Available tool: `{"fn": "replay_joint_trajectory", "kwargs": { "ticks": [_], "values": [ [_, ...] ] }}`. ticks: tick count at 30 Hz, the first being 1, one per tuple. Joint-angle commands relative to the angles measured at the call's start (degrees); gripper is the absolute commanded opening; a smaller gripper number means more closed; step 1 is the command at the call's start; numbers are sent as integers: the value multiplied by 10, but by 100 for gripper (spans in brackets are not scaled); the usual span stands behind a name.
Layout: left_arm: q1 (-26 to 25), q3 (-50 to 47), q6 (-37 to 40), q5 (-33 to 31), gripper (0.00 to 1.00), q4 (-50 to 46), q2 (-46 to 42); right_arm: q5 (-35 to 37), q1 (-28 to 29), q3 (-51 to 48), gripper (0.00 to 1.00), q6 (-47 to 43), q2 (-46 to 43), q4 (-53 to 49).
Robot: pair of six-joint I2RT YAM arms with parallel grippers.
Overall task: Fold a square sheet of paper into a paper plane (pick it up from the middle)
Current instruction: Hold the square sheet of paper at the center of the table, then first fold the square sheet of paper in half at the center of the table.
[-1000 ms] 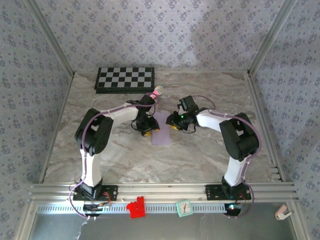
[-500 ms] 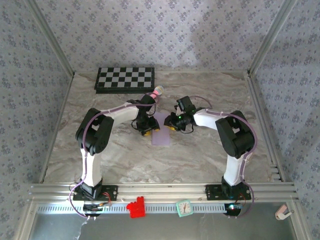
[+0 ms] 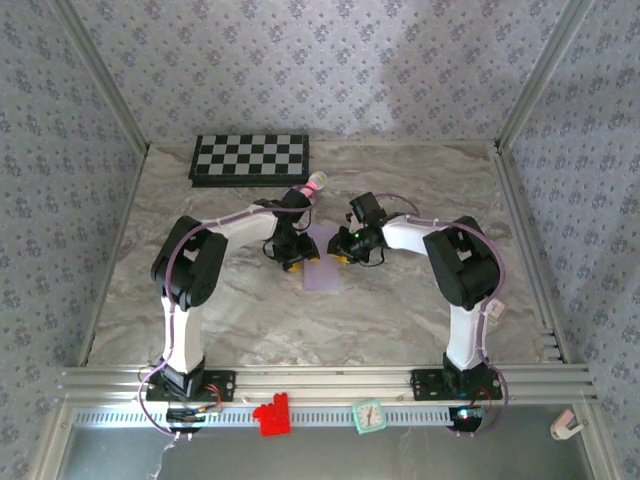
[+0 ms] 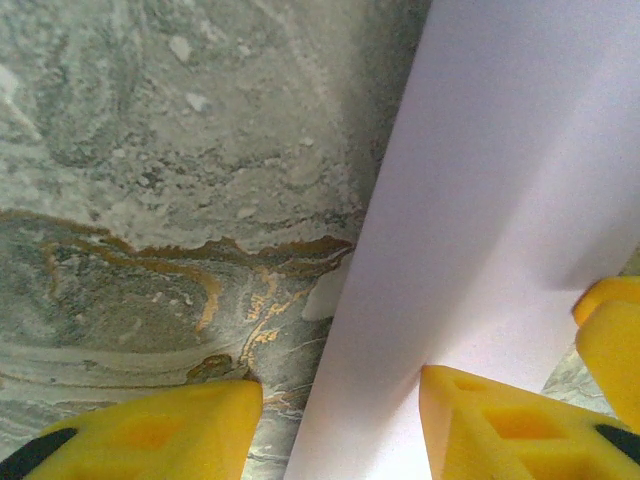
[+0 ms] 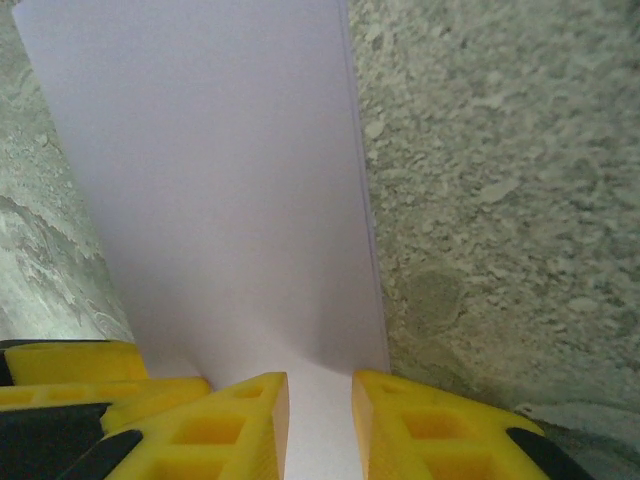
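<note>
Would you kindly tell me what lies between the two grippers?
The lavender paper lies on the marble table between the left gripper and the right gripper, as the top view shows.

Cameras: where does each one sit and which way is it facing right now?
Top external: above and behind the bases, looking down at the table; left arm and right arm meet at the paper.
Left wrist: looks down at the paper's edge; own yellow jaws apart at bottom.
Right wrist: looks along the paper; own jaws narrowly apart.
Shared: the paper.
</note>
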Motion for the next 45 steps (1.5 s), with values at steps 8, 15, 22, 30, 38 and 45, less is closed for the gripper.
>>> {"fn": "replay_joint_trajectory", "kwargs": {
  "ticks": [8,15,22,30,38,45],
  "values": [
    [12,11,26,-47,50,-48,-37,83,5,1,24,-56,58,-116],
    [31,-24,40,10,42,55,-128,110,11,18,23,-97,66,-146],
    [21,-27,18,138,31,142,-83,132,14,47,20,-100,78,-176],
    [6,-4,21,144,18,116,-27,128,15,49,19,-95,80,-182],
    [1,-3,15,133,15,110,0,136,15,49,19,-92,81,-186],
    [-7,10,22,110,13,83,17,145,14,49,18,-92,81,-190]
  ]
}}
